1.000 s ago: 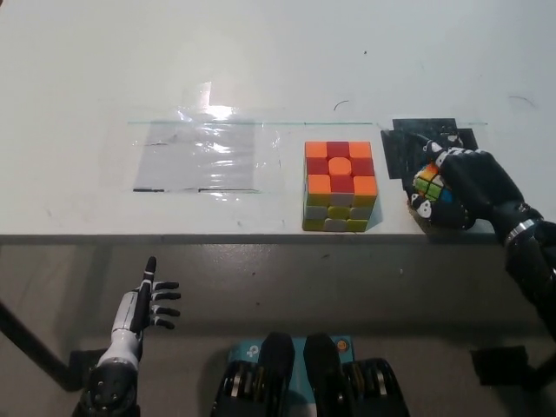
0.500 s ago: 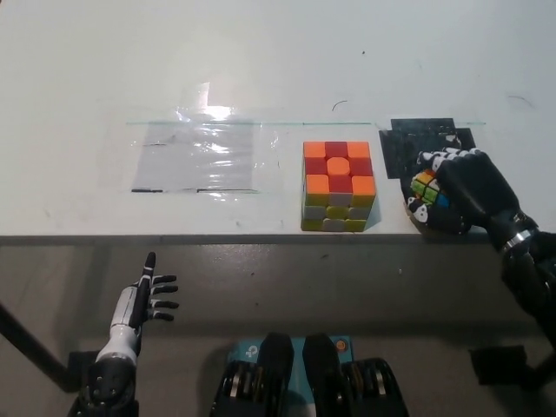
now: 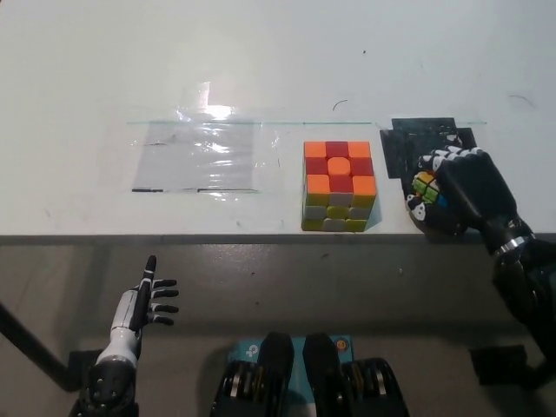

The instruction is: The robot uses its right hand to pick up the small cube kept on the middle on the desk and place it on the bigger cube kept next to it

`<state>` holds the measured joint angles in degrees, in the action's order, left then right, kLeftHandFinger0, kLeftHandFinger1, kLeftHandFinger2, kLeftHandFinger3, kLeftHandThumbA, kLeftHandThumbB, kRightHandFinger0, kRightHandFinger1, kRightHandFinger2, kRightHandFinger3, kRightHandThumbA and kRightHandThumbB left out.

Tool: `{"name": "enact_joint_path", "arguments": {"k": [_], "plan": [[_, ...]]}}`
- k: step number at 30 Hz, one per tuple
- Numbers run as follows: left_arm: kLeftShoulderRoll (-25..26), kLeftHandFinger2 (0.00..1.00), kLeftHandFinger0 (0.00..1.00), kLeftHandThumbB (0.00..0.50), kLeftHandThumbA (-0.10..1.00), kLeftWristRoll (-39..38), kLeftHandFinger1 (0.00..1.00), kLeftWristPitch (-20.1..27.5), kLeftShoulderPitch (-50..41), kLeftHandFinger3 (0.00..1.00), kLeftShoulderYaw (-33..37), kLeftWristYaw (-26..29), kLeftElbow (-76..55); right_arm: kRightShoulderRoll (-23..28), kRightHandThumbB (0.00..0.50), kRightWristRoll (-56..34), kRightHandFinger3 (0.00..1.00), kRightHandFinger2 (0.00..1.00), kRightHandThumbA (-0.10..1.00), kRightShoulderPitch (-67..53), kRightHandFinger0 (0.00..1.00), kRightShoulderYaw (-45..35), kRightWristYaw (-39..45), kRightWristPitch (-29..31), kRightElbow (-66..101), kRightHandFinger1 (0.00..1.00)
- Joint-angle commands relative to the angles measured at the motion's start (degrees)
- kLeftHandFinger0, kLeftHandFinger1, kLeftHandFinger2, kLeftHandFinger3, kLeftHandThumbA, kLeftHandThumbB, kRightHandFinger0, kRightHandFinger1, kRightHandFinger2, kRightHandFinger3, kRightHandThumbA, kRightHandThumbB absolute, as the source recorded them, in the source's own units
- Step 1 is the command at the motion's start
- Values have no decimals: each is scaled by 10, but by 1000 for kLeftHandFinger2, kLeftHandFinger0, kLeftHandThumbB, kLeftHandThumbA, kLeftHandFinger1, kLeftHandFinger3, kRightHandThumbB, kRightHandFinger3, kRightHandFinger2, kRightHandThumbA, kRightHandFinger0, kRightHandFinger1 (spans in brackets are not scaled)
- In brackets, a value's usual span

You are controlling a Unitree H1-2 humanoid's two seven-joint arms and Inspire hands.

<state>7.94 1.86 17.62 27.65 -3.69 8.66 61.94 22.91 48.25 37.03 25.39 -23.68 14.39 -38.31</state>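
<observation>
**Now: right hand wrapped on small cube, near front-right of desk**

Right hand (image 3: pixel 460 198) has its fingers curled round the small cube (image 3: pixel 425 188), coloured faces showing only on the side toward the big cube. Cube sits low at the desk (image 3: pixel 261 61) front edge, toward the right corner, partly over a black patch (image 3: pixel 408 143); can't tell if it is lifted or touching the surface.

Handling, as a guess: small cube looks rigid, light plastic w/ smooth, slick faces, and its layers may twist. Best held on two opposite flat faces, squarely, not by corners.

Big cube (image 3: pixel 339 184) stands just beside, toward the desk middle, close to the front edge, orange/red top bare and free to receive. Clear tape sheet (image 3: pixel 198 156) lies further left.

Left hand (image 3: pixel 149 295) hangs below the desk edge, off the surface, fingers spread, holding nothing.

Vs 0.5 s ago: almost no change; hand and small cube in about the same spot, wrist a touch lower. Big cube unmoved.
</observation>
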Motion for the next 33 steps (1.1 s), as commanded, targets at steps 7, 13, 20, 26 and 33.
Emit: {"name": "enact_joint_path", "arguments": {"k": [7, 13, 20, 26, 33], "plan": [[9, 655, 505, 73, 1000, 3, 534, 18, 21, 620, 2, 7, -6, -12, 85, 14, 489, 730, -100, 18, 106, -16, -88, -2, -25, 505], [6, 581, 431, 68, 1000, 3, 455, 16, 14, 570, 1, 10, -10, -18, 44, 13, 353, 638, -100, 34, 8, -13, -132, 32, -47, 376], [5, 610, 470, 62, 1000, 1, 484, 10, 7, 607, 1, 7, -20, -19, 259, 26, 341, 606, -100, 57, 0, -11, -144, 25, -31, 316], [3, 588, 451, 53, 1000, -3, 476, 25, 6, 564, -2, 3, -12, -20, 254, 15, 325, 610, -100, 67, 0, -16, -116, 27, -5, 305], [2, 582, 440, 63, 1000, 2, 465, 14, -1, 563, 0, 9, -15, -20, 214, 7, 360, 582, -100, 72, 0, -26, -97, 20, 36, 292]]}}
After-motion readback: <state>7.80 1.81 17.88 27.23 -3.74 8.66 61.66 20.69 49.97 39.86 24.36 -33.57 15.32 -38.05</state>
